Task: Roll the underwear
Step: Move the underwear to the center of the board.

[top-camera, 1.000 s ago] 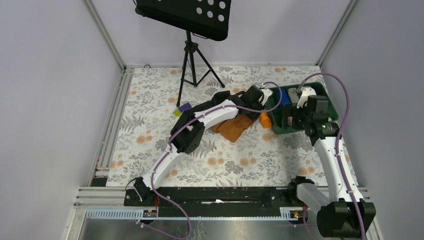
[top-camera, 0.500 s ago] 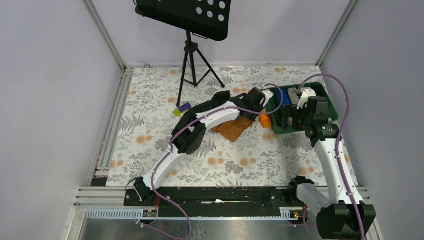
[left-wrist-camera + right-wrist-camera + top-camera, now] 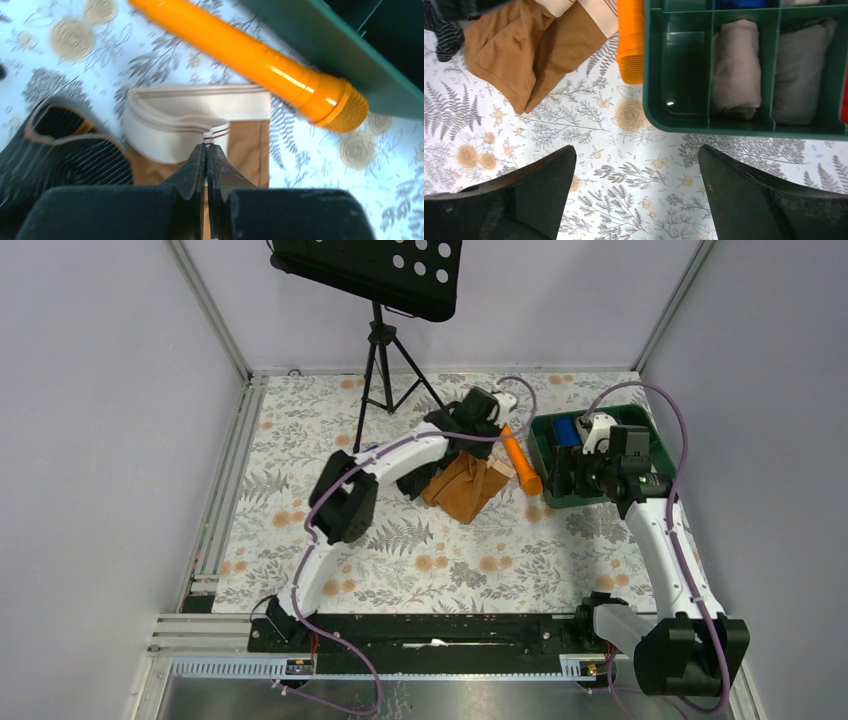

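Note:
The underwear (image 3: 465, 487) is caramel-brown with a pale beige waistband and lies crumpled near the table's middle. In the left wrist view my left gripper (image 3: 207, 146) is shut on the waistband's edge (image 3: 220, 132), with the brown cloth (image 3: 250, 150) hanging below. In the top view that gripper (image 3: 487, 412) is at the far side of the garment. My right gripper (image 3: 636, 185) is open and empty, over bare table in front of the bin. The underwear shows at the upper left of the right wrist view (image 3: 519, 45).
A black garment (image 3: 430, 455) lies against the underwear's left side. An orange cylinder (image 3: 520, 458) lies between the underwear and a green divided bin (image 3: 550, 480) holding rolled cloths (image 3: 734, 65). A tripod stand (image 3: 378, 370) is at the back.
My left gripper has moved back and to the left and closed on the waistband, uncovering the orange cylinder. My right gripper shifted slightly.

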You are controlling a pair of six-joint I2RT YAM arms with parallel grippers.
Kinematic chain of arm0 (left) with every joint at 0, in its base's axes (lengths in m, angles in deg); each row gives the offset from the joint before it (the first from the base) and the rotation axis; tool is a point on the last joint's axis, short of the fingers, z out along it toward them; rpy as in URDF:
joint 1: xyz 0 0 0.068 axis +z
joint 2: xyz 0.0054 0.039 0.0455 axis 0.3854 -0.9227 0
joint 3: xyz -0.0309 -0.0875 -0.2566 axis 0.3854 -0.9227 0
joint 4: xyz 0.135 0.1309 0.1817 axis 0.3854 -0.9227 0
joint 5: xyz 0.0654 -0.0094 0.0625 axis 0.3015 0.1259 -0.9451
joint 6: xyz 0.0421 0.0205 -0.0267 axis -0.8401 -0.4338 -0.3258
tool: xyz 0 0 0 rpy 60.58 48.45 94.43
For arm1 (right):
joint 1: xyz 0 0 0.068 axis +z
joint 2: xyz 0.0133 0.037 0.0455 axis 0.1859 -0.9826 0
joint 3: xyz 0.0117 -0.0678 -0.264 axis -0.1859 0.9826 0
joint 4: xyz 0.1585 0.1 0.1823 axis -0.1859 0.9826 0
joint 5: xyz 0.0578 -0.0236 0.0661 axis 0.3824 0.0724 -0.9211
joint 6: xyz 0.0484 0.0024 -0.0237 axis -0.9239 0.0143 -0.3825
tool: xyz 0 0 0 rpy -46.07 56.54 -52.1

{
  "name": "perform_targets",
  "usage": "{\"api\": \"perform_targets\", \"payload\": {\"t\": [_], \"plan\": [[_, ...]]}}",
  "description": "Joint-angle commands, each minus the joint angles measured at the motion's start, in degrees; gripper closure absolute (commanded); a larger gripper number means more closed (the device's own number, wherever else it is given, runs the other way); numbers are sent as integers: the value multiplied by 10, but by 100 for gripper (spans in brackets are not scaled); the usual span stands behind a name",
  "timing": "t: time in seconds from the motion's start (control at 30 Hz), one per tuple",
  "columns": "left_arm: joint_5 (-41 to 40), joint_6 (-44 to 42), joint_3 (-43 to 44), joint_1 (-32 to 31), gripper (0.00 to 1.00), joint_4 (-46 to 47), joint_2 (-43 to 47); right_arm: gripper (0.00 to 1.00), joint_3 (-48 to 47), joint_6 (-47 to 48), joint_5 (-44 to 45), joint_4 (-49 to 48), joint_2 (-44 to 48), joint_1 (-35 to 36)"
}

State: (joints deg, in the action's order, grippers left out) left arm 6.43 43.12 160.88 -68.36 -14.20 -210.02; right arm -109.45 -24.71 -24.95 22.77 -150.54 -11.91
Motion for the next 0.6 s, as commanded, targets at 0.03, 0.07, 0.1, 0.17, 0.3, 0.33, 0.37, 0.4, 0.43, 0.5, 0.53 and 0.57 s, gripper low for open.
{"api": "perform_targets", "payload": {"t": [0.03, 0.07, 0.1, 0.17, 0.3, 0.33, 0.37, 0.4, 0.43, 0.5, 0.53, 0.57], "plan": [[108, 31, -93, 46, 100, 16, 89, 1, -34, -19, -63, -3, -24, -2], [117, 32, -109, 50, 100, 19, 100, 1, -31, -24, -74, -8, -29, -1], [125, 31, -122, 51, 100, 22, 109, 2, -26, -31, -95, -12, -35, -2], [128, 25, -139, 53, 100, 23, 120, 4, -17, -47, -133, -24, -55, -1], [146, 16, -154, 54, 100, 22, 115, 10, -16, -70, -166, -39, -104, 2], [153, 16, -158, 54, 100, 22, 110, 10, -19, -73, -168, -43, -110, 2], [160, 15, -162, 54, 100, 22, 105, 10, -20, -77, -170, -47, -112, 3], [164, 14, -166, 54, 100, 22, 100, 11, -22, -79, -172, -51, -111, 3], [164, 11, -171, 55, 100, 22, 94, 11, -22, -81, -171, -54, -107, 3], [155, 3, -185, 54, 100, 20, 88, 10, -19, -80, -166, -59, -96, 3], [151, -1, -194, 54, 100, 20, 88, 10, -16, -78, -164, -59, -91, 2], [148, -3, -208, 54, 100, 20, 92, 10, -11, -75, -161, -59, -87, 3]]}}
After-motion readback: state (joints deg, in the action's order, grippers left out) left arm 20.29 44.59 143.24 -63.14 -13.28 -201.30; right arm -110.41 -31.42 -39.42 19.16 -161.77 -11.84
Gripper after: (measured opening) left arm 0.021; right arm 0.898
